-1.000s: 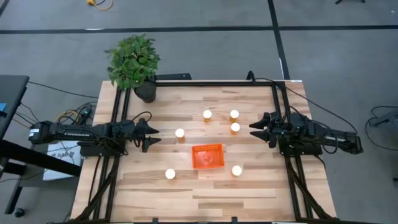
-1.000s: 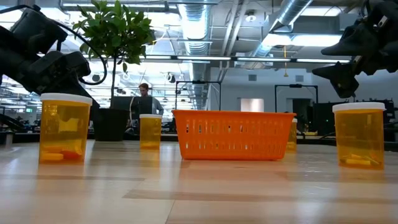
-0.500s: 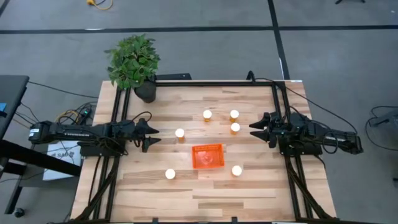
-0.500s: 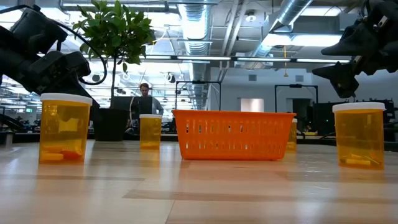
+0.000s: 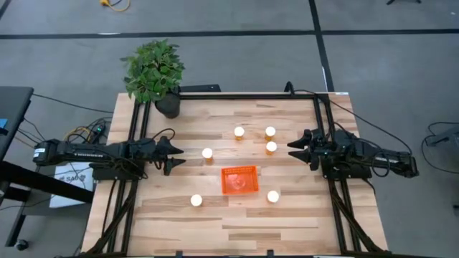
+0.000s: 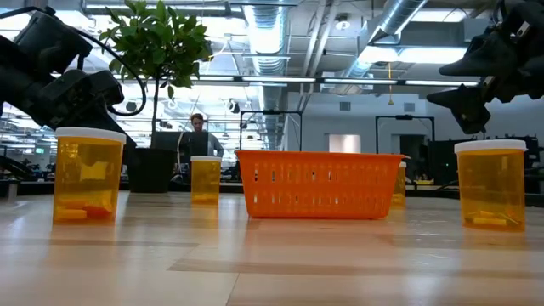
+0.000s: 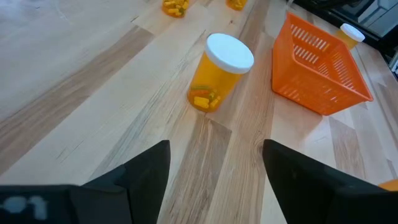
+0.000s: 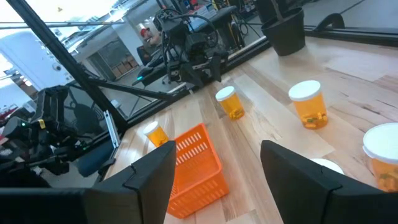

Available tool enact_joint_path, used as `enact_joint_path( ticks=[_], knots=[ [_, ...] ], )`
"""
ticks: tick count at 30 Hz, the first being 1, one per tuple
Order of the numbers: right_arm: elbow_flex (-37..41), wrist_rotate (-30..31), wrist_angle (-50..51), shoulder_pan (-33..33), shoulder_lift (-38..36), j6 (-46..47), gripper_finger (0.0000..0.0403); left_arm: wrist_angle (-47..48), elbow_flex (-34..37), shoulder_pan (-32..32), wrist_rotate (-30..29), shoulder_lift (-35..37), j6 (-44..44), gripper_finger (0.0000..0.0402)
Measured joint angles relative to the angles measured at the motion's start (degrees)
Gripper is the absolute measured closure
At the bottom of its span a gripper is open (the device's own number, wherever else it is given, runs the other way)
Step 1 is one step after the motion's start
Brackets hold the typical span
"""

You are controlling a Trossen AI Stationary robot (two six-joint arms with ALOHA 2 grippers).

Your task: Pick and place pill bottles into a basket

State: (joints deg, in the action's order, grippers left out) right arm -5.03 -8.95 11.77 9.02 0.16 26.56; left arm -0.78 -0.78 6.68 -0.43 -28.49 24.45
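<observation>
Six pill bottles with white caps stand upright on the wooden table around the orange basket: three at the far right, one left of the middle, and two near the front. My left gripper is open above the table's left side, pointing at the bottle left of the middle. My right gripper is open at the right side, close to the far right bottles. Both are empty.
A potted plant in a black pot stands at the table's far left corner. Black frame rails run along the left, right and far edges. A person shows in the room far behind the table.
</observation>
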Motion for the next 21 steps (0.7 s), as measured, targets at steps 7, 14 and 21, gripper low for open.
enact_joint_path(
  ticks=[7, 14, 21],
  knots=[
    [0.0, 1.4, 0.2, 0.1, 0.0, -1.5, 0.0175, 0.0, 0.0, 0.0, 0.0, 0.0, 0.0, 0.0156],
    [0.0, 1.9, -1.6, 0.1, 0.0, -1.6, 0.0175, 0.0, 0.0, 0.0, 0.0, 0.0, 0.0, 0.0156],
    [0.0, 1.8, -5.8, 0.1, 0.0, 0.6, 0.0175, 0.0, 0.0, 0.0, 0.0, 0.0, 0.0, 0.0156]
  ],
)
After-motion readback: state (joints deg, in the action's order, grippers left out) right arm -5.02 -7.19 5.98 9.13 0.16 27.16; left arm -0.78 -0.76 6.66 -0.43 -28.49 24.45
